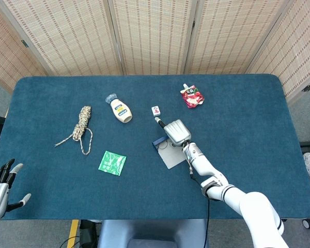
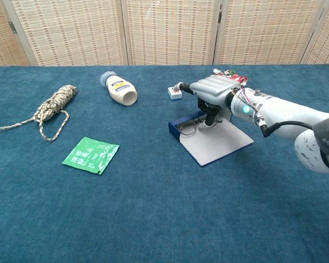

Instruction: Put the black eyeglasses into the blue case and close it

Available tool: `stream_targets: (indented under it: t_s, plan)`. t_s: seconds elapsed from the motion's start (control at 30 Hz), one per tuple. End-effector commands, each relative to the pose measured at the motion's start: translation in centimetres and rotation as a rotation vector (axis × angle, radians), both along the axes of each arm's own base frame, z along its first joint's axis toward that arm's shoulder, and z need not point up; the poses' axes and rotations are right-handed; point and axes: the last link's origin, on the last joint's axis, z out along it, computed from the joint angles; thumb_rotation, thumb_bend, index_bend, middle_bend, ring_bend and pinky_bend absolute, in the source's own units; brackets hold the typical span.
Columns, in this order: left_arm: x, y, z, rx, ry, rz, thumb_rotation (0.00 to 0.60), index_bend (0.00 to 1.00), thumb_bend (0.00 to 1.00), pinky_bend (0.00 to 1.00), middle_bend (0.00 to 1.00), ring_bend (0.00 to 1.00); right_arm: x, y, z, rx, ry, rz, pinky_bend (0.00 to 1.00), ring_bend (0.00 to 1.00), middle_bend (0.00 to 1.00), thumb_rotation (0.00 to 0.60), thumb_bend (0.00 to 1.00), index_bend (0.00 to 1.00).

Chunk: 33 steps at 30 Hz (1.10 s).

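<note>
blue felt covers the wide table [image 1: 51, 103], and near its middle lies the open blue eyeglasses case [image 2: 208, 139], its pale inner lid flat on the cloth and its shallow blue tray at the left end; the thin black wire-framed eyeglasses [image 2: 191, 127] sit at that tray end, partly in it, their lenses tilted toward the chest camera. the silver right hand [image 2: 211, 90] hovers palm-down right over the glasses, fingers curled down onto the frame near the back edge of the case, seemingly not pinching the glasses, though the contact itself is half hidden under the palm. the left hand [image 1: 1, 187] hangs off the near left corner of the table, well apart from everything, fingers spread and holding nothing. just behind the right hand's fingertips is a small white tile with a red mark [image 1: 155, 110]. farther back on the right lies a red snack pouch [image 1: 191, 96]. left of the tile a cream squeeze bottle with a grey cap [image 1: 119, 109] lies on its side, further left a coiled beige rope bundle [image 1: 81, 125], and nearer the front a green foil sachet [image 1: 112, 163] lies flat
</note>
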Motion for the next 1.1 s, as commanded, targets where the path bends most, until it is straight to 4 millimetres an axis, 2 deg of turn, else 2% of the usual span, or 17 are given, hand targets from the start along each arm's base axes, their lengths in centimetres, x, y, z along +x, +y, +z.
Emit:
stream_targets:
  t_s: [0.03,0.27,0.53,0.63,0.77,1.1]
  plan:
    - [0.0,0.0,0.0,-0.001,-0.003,-0.003,0.6,0.14,0.25,0.26,0.04,0.08,-0.8,0.8,0.8,0.001,-0.045,0.01,0.99,1.0,0.87,0.6,0.21,0.0]
    - [0.3,0.0,0.0,0.002,-0.009,-0.022,0.6,0.14,0.25,0.26,0.04,0.08,-3.4,3.8,4.3,-0.028,-0.128,0.092,0.99,1.0,0.87,0.6,0.21,0.0]
    - [0.7,0.0,-0.2,-0.003,-0.018,-0.036,0.6,0.13,0.25,0.26,0.03,0.08,-7.8,7.4,6.5,-0.041,-0.121,0.091,0.99,1.0,0.87,0.6,0.21,0.21]
    - [0.8,0.1,-0.3,-0.005,-0.019,-0.038,0.6,0.13,0.25,0.26,0.03,0.08,-9.6,8.2,6.6,-0.042,-0.103,0.067,0.99,1.0,0.87,0.6,0.21,0.26]
    - [1.1,0.1,-0.6,-0.017,-0.024,-0.048,0.6,0.13,0.25,0.26,0.03,0.08,-11.0,8.4,6.2,-0.035,-0.069,0.032,0.99,1.0,0.87,0.6,0.2,0.27]
    - [0.9,0.0,-0.6,-0.017,-0.024,-0.036,0.6,0.13,0.25,0.26,0.03,0.08,-11.6,7.4,5.1,-0.041,-0.034,0.007,0.99,1.0,0.89,0.6,0.19,0.29]
